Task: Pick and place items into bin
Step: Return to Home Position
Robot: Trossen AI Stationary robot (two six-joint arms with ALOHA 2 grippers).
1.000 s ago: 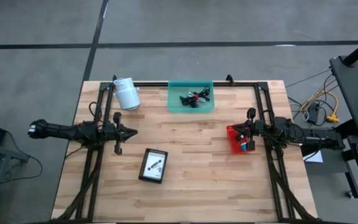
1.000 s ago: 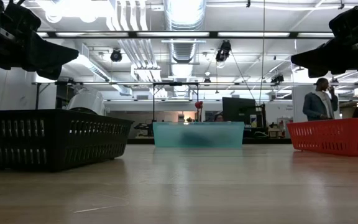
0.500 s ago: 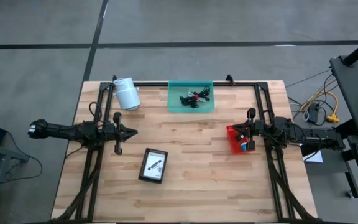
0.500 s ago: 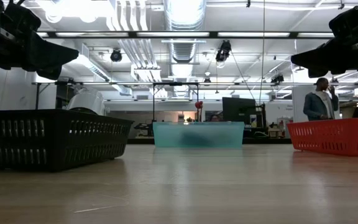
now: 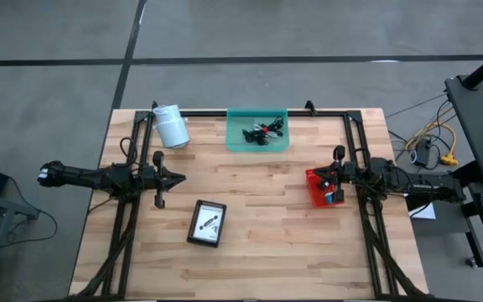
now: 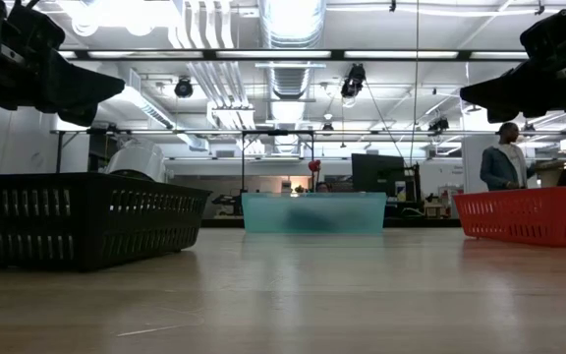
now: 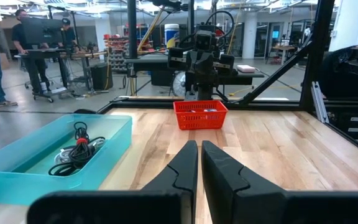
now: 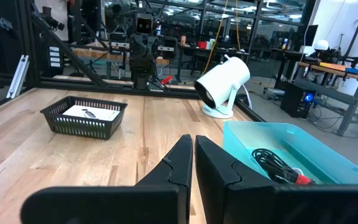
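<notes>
Red bin [image 5: 314, 196] part-hidden, right gripper [image 5: 332, 175] overhead

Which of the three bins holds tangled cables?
The teal bin: black and red cables lie inside. The black bin holds a white card; the red bin a small blue piece.

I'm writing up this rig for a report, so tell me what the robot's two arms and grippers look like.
The left arm and right arm are both slim and black, built from jointed links. The left gripper and right gripper each carry two matt black, angular fingers that taper to narrow tips. No markings show on them.
</notes>
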